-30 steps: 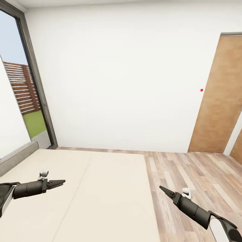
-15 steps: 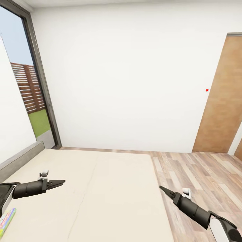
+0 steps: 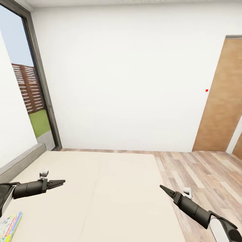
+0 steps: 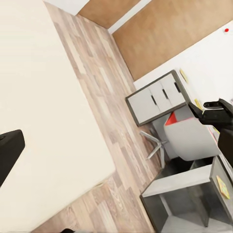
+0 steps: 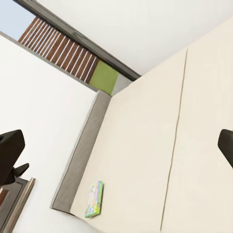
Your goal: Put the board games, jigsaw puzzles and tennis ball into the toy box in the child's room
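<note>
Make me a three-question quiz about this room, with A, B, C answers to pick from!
1. Where does the game box lie?
A. on the floor by the door
B. on the bed, near the head view's lower left corner
C. in the right gripper

2. What colour is the small dot on the wall?
A. red
B. blue
C. black

3. How is the left gripper?
A. shut on a ball
B. shut on the game box
C. holding nothing, hanging above the bed

Answers: 1 B, the box rests on the cream bed at the lower left, and the right wrist view shows it near the grey headboard. 2 A, the dot beside the brown door is red. 3 C, nothing sits between its fingertips, and the mattress lies below it.
</note>
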Controlling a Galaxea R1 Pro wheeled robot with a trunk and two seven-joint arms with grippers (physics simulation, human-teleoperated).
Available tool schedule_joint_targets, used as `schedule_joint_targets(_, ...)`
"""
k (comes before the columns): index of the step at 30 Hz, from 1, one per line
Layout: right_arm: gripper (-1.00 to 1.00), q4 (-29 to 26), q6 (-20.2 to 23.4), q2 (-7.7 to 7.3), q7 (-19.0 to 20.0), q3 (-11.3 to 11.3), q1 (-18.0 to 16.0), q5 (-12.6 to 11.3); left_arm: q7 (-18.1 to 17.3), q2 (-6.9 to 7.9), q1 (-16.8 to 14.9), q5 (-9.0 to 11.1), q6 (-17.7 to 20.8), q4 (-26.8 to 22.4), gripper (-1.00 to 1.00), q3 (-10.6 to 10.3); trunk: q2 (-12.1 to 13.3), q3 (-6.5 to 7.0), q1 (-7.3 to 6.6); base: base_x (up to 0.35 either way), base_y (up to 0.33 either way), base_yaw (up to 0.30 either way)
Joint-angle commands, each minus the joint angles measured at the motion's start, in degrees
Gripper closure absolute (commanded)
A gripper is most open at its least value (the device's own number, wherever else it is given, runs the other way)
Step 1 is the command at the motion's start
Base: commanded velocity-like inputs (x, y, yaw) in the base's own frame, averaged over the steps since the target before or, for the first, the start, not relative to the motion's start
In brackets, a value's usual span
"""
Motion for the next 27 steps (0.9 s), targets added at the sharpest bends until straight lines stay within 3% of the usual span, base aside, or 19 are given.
schedule_joint_targets(1, -1.0, 0.0, 0.4, 0.02, 0.1, -0.1, 0.0, -0.2, -0.2, 0.0, 0.0, -0.1, 0.6, 0.0, -1.0, 0.1, 0.0, -0.01, 0.02, 0.0, 0.285, -0.061)
schedule_joint_targets(8, -1.0, 0.0, 0.3, -0.01, 0.1, -0.1, 0.0, -0.2, -0.2, 0.05, 0.0, -0.1, 0.5, 0.0, -1.0, 0.1, 0.0, 0.04, 0.02, 0.06, 0.277, -0.023)
schedule_joint_targets(18, -1.0, 0.0, 0.3, 0.02, 0.1, -0.1, 0.0, -0.2, -0.3, 0.09, 0.0, -0.1, 0.6, 0.0, -1.0, 0.1, 0.0, 0.05, 0.02, 0.027, 0.095, -0.002)
schedule_joint_targets(27, -1.0, 0.0, 0.3, -0.02, 0.1, -0.1, 0.0, -0.2, -0.3, 0.09, 0.0, -0.1, 0.5, 0.0, -1.0, 0.1, 0.0, 0.05, 0.02, 0.002, 0.215, 0.0)
